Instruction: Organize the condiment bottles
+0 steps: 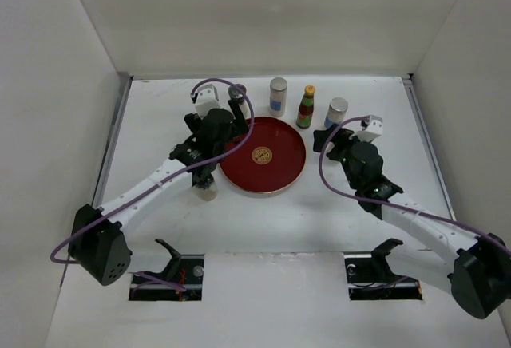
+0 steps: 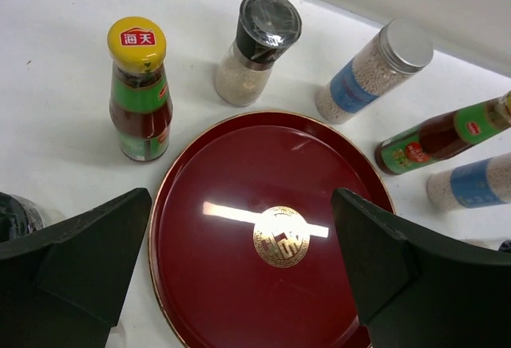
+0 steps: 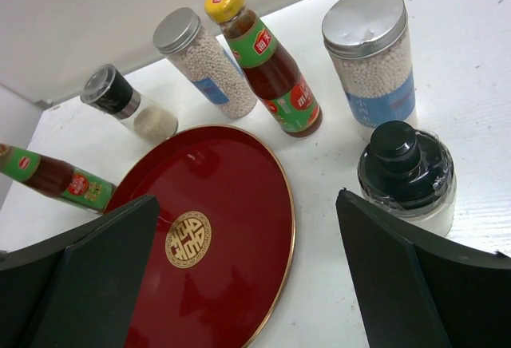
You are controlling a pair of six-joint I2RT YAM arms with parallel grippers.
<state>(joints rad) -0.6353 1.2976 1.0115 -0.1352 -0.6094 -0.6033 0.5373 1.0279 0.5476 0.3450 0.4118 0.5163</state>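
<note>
The right gripper's [image 3: 247, 198] fingers fill the foreground of its wrist view, spread wide and holding nothing, with the red tray [image 3: 239, 164] below the gap. Just past the right finger's tip stands a dark-lidded jar [image 3: 406, 174], off the gap's centre, with a silver-capped shaker [image 3: 371, 57] close behind it. An advance from here would likely catch the jar on the fingertip instead of straddling it, and would shove it into the shaker. The sauce bottle [image 3: 267, 69] beyond the gap is tall and narrow, so a glancing touch could topple it. The left gripper [image 2: 241, 196] is likewise spread and empty. A second sauce bottle [image 2: 140, 88] stands beyond its left finger. Another jar [image 2: 12, 216] sits outside that finger, mostly hidden, and a sideways swing could sweep it unseen. Every bottle in view stands on the table [image 3: 479, 61], none on the tray.
</note>
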